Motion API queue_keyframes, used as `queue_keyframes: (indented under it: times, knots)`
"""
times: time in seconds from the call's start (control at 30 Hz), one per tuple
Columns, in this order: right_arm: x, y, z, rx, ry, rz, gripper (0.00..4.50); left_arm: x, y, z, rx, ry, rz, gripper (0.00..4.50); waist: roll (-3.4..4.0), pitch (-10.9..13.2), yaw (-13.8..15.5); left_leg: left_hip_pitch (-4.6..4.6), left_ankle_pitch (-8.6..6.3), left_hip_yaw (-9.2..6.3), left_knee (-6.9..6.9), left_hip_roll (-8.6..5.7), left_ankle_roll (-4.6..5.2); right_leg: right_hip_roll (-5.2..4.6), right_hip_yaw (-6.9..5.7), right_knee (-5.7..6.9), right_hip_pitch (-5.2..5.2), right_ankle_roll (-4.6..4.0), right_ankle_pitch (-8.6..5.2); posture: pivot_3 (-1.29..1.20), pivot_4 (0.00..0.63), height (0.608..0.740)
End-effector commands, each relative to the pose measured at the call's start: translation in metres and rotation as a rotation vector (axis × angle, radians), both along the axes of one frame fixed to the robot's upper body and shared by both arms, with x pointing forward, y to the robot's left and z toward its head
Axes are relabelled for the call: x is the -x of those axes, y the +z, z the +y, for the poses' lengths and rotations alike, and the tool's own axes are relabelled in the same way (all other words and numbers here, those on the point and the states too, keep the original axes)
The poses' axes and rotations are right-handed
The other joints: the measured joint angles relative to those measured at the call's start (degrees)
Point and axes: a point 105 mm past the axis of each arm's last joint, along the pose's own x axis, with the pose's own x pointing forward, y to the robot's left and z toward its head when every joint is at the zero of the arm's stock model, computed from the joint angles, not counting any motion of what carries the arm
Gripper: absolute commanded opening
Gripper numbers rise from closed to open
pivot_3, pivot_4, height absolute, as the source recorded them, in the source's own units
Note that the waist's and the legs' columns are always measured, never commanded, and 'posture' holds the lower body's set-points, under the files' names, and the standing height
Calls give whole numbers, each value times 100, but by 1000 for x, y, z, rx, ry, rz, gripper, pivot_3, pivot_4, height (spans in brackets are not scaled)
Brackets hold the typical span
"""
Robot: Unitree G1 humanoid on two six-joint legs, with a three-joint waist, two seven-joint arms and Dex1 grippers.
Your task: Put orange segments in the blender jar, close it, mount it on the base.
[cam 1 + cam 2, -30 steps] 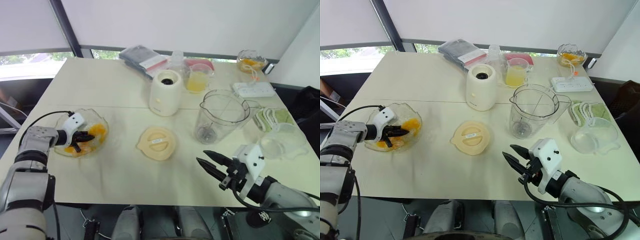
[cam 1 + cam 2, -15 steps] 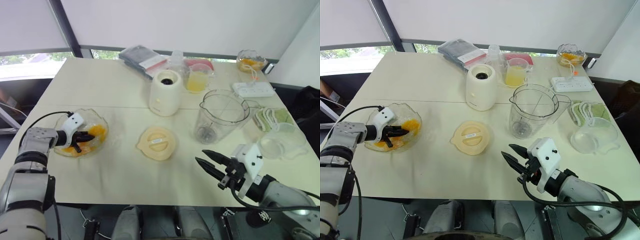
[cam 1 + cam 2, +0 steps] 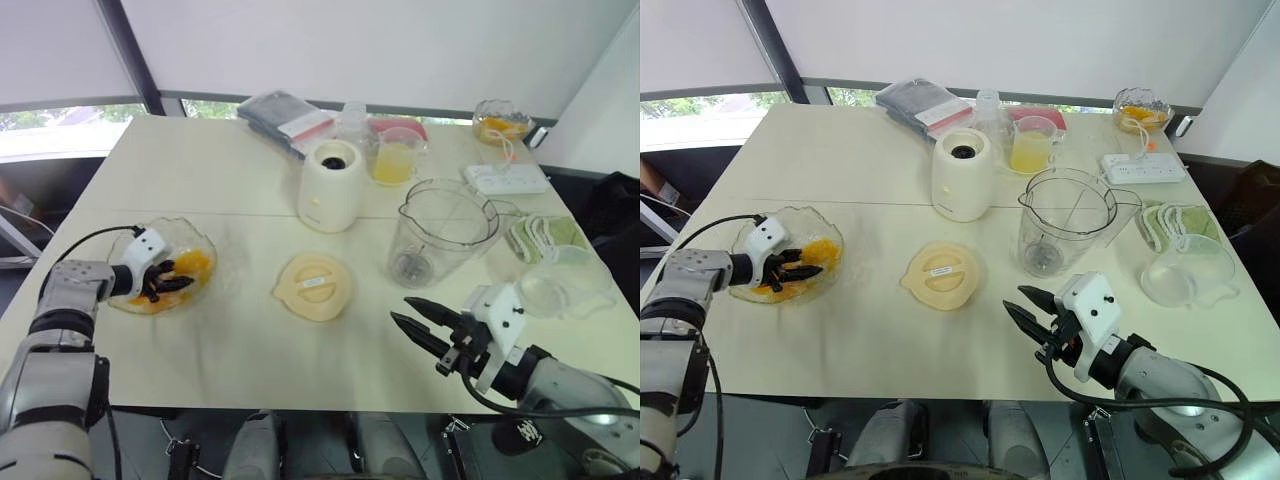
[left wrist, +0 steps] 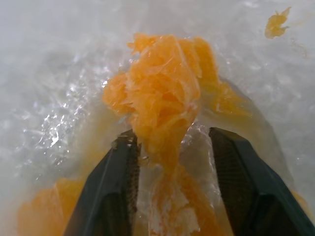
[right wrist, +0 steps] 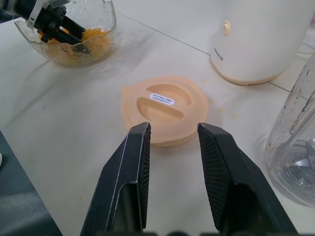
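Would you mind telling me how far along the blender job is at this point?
Nothing looks done: the jar stands empty beside the base, and the lid lies flat on the table. In hand: the left claw sits open in the bowl around an orange segment. Left: loading segments, closing, mounting.

Even, bright daylight, apparently entering from the window strip (image 3: 60, 118) behind the worktop (image 3: 240, 180); shadows are faint and soft. Between the left jaws the orange segments (image 4: 162, 98) are reasonably sharp, the wet glass bowl (image 4: 54, 113) beyond glints and blurs.
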Motion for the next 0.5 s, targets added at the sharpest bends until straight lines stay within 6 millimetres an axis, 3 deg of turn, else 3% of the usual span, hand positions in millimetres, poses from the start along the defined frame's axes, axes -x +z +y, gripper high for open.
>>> queue_keyframes:
  times: [0.03, 0.5]
  knots:
    - [0, 5, 0, 10, 9, -25, 1539, 0, -5, 5, 39, 73, -19, 2327, 0, 0, 1, 0, 0, 0, 0, 0, 0, 0, 0, 0, 0, 0, 0, 0, 150, 740]
    - [-4, 4, 1, 26, 24, -32, 1539, -9, -11, -17, 182, 108, -25, 2327, 21, -16, 118, 8, 0, 2, 0, -3, 0, -2, 0, -1, 7, -2, -1, 0, 150, 740]
